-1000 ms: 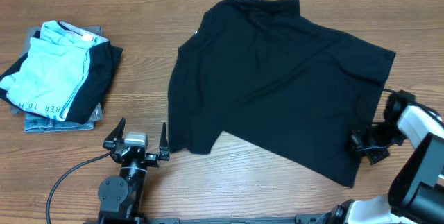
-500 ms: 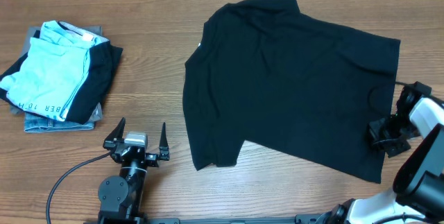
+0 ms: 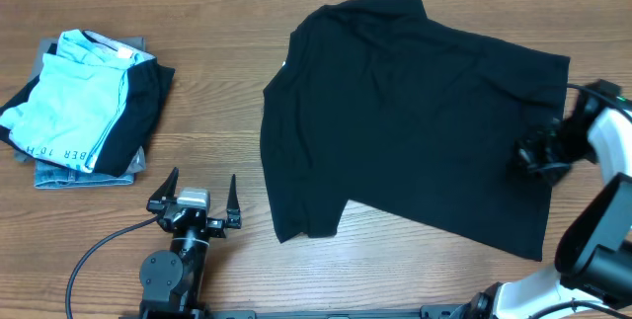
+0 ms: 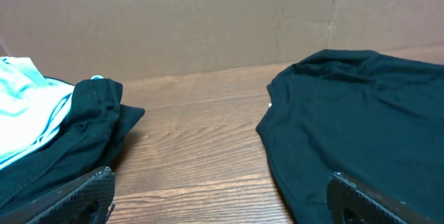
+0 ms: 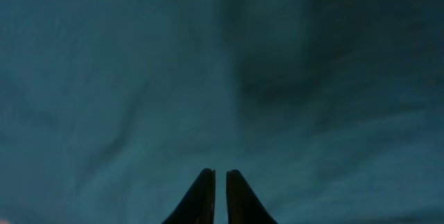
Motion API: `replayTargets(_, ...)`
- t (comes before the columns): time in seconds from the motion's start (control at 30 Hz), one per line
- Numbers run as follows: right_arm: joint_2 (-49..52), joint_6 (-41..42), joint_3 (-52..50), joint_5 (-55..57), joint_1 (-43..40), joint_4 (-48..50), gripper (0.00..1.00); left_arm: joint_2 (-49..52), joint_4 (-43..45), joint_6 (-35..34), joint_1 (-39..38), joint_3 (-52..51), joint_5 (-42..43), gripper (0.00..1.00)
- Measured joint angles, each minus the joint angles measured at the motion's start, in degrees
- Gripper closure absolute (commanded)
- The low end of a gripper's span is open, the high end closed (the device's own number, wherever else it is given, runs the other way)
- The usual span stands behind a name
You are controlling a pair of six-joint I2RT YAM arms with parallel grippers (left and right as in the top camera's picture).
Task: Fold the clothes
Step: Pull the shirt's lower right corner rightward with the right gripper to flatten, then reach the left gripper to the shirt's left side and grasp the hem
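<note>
Black T-shirt [image 3: 395, 112] now sits further right and flatter; right gripper [image 5: 214, 174], jaws barely parted, releases it; left gripper [image 3: 203, 177] gapes empty; folding unstarted

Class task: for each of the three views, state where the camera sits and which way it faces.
Overhead: above the table, looking down at T-shirt, folded pile, left gripper, right gripper.
Left wrist: low, facing along the table; own fingers at the bottom corners.
Right wrist: close over the T-shirt, looking down; own fingers nearly together.
Shared: overhead and left wrist both show T-shirt and folded pile.
</note>
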Motion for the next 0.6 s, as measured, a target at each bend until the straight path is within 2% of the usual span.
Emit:
replayTargets(0.07, 0.0, -2.6, 0.0, -2.6, 3.8, -0.1, 0.81, 0.0, 0.0, 0.0, 0.0, 0.0, 0.0, 0.0)
replayTargets(0.1, 0.0, -3.3, 0.0, -3.3, 5.2, -0.1, 0.76, 0.0, 0.0, 0.0, 0.0, 0.0, 0.0, 0.0)
replayTargets(0.17, 0.0, -3.9, 0.0, -4.2, 7.4, 0.0, 0.56, 0.0, 0.0, 0.0, 0.0, 0.0, 0.0, 0.0)
replayTargets(0.23, 0.0, -5.0, 0.0, -4.9, 9.9, 0.6, 0.49, 0.0, 0.1, 0.0, 0.0, 0.0, 0.3, 0.0)
replayTargets(0.3, 0.0, -5.5, 0.0, -5.3, 11.9, 1.4, 0.36, 0.0, 0.7, 0.0, 0.0, 0.0, 2.6, 0.0)
replayTargets(0.33, 0.0, -5.6, 0.0, -5.6, 12.6, 1.6, 0.14, 0.0, 1.0, -0.1, 0.0, 0.0, 4.8, 0.0)
replayTargets(0.37, 0.0, -6.1, 0.0, -5.6, 13.2, 1.8, 0.0, 0.0, 1.2, -0.1, 0.0, 0.0, 7.5, 0.0)
replayTargets(0.5, 0.0, -6.2, 0.0, -5.7, 13.7, 2.2, 0.0, 0.0, 1.3, -3.8, 0.0, 0.2, 15.5, 0.0)
replayTargets(0.6, 0.0, -6.2, 0.0, -5.7, 13.7, 2.3, 0.0, 0.1, 0.4, -10.0, 0.0, 3.0, 19.1, 0.0)
